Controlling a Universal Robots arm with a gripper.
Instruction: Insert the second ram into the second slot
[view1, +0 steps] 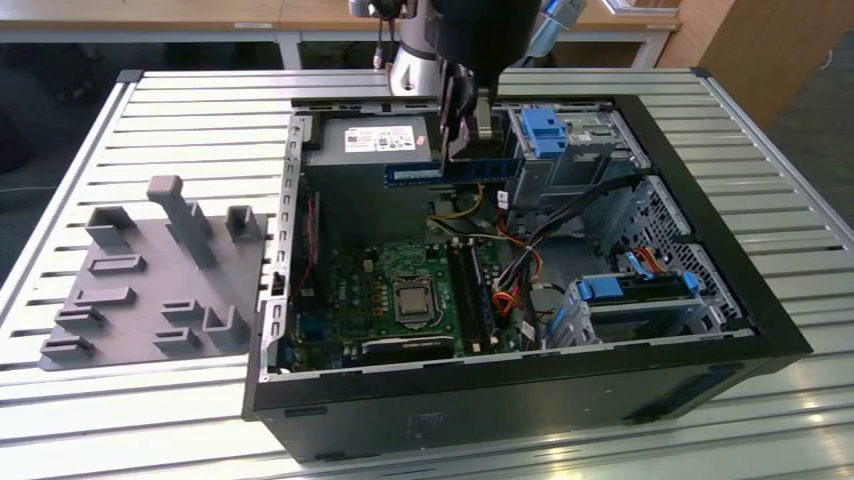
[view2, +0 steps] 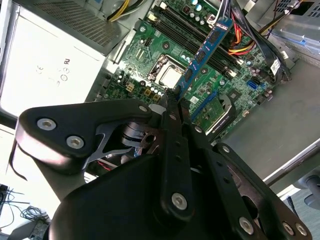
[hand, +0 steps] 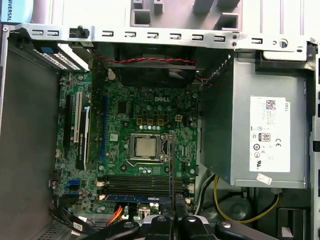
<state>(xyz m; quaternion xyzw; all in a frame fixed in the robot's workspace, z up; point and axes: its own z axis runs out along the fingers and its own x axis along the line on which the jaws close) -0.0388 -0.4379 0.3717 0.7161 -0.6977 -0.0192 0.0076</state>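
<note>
My gripper (view1: 470, 148) is shut on the second ram (view1: 447, 172), a thin blue stick with black chips. I hold it level above the open computer case, over the rear part near the power supply. In the second wrist view the ram (view2: 205, 55) sticks out from the closed fingertips (view2: 172, 100) over the motherboard. The black ram slots (hand: 135, 181) lie below it on the green board and run crosswise to the stick. Another blue stick (hand: 135, 198) sits in the slot at the board's edge. The held ram shows edge-on (hand: 171, 160) in the first wrist view.
The grey power supply (view1: 374, 145) sits beside the gripper. Blue drive-bay clips (view1: 541, 130) and metal drive cages (view1: 627, 300) stand at the exterior view's right, with cable bundles (view1: 514, 270) next to the slots. A grey fixture block (view1: 147, 270) lies outside the case on the slatted table.
</note>
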